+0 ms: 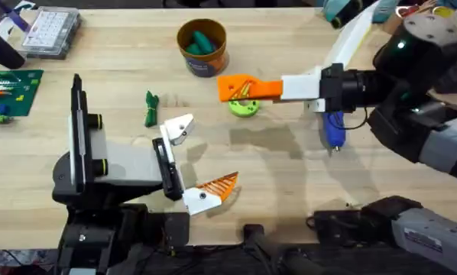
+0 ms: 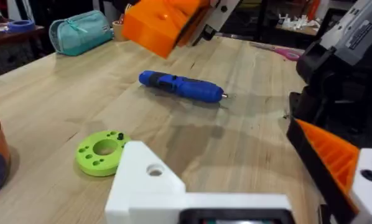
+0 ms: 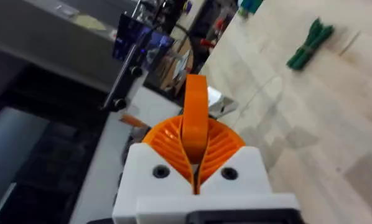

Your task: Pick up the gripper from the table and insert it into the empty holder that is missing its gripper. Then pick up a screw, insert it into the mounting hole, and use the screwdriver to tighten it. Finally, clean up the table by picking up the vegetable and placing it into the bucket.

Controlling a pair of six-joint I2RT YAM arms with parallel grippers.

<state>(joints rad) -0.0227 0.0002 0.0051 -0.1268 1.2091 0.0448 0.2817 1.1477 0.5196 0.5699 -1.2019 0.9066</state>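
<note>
The right hand (image 3: 195,140) is closed on the gripper (image 3: 196,99), the orange wedge standing pinched between its two ribbed pads, blunt end pointing away from the wrist. In the overhead view this hand (image 1: 236,88) reaches in across the worktop (image 1: 290,176), its long axis running side to side, above the lime ring (image 1: 244,105). The holder (image 1: 179,130) lies ahead of it and nearer the arms' bases: it is the bare white finger of the left hand (image 1: 198,159), its mounting hole (image 2: 155,169) facing up. The left hand is spread wide and holds nothing. The insertion looks to hinge on lining the wedge's axis up with that white finger. The screwdriver (image 1: 333,130) lies under the right arm, the vegetable (image 1: 150,108) just beyond the holder, the bucket (image 1: 202,47) farther back.
</note>
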